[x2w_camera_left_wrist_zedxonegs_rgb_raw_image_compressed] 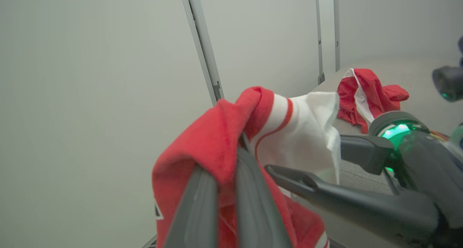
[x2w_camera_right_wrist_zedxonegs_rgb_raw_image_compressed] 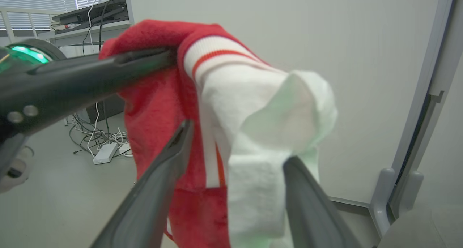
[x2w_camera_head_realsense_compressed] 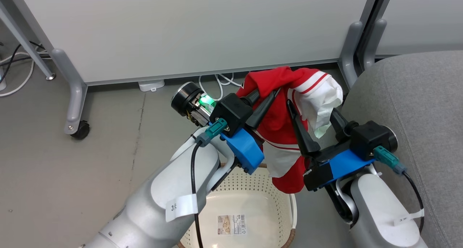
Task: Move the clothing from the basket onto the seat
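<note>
A soft red sports garment with white stripe trim point(x2w_camera_head_realsense_compressed: 278, 121) is held up by the left claw point(x2w_camera_head_realsense_compressed: 268, 95), whose two dark fingers point(x2w_camera_head_realsense_compressed: 264, 108) are pressed together on a fold near the top of the cloth. From that pinch the garment is hung downward, its long axis roughly vertical. Its lower end is seen over the far rim of the cream-white perforated plastic basket point(x2w_camera_head_realsense_compressed: 253, 184).

The right claw point(x2w_camera_head_realsense_compressed: 311, 108) is spread wide and nothing is gripped by it. Its fingers are set either side of the white part of the cloth.

The large light-grey upholstered seat point(x2w_camera_head_realsense_compressed: 416, 96) is placed to the robot's right of the hanging garment, just beyond the right arm, which is the nearer of the two. A handover to the right claw is judged to be what the coming move calls for.

Two garments are counted: the one held, and a second red-and-white garment point(x2w_camera_left_wrist_zedxonegs_rgb_raw_image_compressed: 365, 96) already lying crumpled on the seat, as shown in the left wrist view. One basket and one seat are counted. On the part of the basket floor that shows, a paper label point(x2w_camera_head_realsense_compressed: 231, 224) is seen and no cloth.
</note>
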Controlling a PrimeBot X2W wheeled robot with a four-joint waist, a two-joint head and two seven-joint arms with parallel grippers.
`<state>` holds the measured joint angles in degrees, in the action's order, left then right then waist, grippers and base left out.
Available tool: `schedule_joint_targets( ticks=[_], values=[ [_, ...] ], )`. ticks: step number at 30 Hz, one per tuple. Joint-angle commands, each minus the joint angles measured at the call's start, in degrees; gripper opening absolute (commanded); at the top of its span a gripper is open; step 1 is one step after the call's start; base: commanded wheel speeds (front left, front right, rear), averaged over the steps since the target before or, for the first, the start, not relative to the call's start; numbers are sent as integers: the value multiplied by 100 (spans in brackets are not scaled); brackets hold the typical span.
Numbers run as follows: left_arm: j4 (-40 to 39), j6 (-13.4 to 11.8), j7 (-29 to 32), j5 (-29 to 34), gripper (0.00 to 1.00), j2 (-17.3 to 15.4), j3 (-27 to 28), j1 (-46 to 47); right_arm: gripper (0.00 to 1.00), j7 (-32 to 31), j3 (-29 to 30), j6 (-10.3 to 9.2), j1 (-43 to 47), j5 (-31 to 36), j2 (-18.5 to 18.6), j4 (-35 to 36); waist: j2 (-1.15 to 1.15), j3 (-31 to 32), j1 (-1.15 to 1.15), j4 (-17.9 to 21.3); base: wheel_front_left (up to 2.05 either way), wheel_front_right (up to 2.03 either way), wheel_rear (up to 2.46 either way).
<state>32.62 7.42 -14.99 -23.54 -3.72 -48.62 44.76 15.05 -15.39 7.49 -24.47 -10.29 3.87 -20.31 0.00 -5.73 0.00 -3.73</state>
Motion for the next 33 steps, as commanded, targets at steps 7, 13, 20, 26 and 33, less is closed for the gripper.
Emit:
schedule_joint_targets(
  ticks=[7, 13, 20, 26, 33],
  values=[
    [-12, 10, -29, -36, 0, 16, -43, 116, 0, 19, 18, 1, -259, -11, -62, -198, 0, -20, 0, -16, 0, 0, 0],
    [1, 10, -29, -49, 0, 29, -46, 122, 0, 19, 5, 1, -275, -40, -77, -244, 0, -21, 0, -12, 0, 0, 0],
    [10, 10, -29, -49, 0, 35, -23, 113, 0, 19, 5, 1, -273, -50, -80, -265, 0, -21, 0, -2, 0, 0, 0],
    [26, 10, -29, -22, 100, 35, 32, 87, 0, 19, 17, 1, -260, -52, -81, -253, 0, -15, 0, 9, 0, 0, 0],
    [80, 10, -29, 19, 100, 43, 72, 9, 0, 19, 49, 1, -257, -57, -78, -195, 0, -23, 0, 19, 0, 0, 0]
  ],
)
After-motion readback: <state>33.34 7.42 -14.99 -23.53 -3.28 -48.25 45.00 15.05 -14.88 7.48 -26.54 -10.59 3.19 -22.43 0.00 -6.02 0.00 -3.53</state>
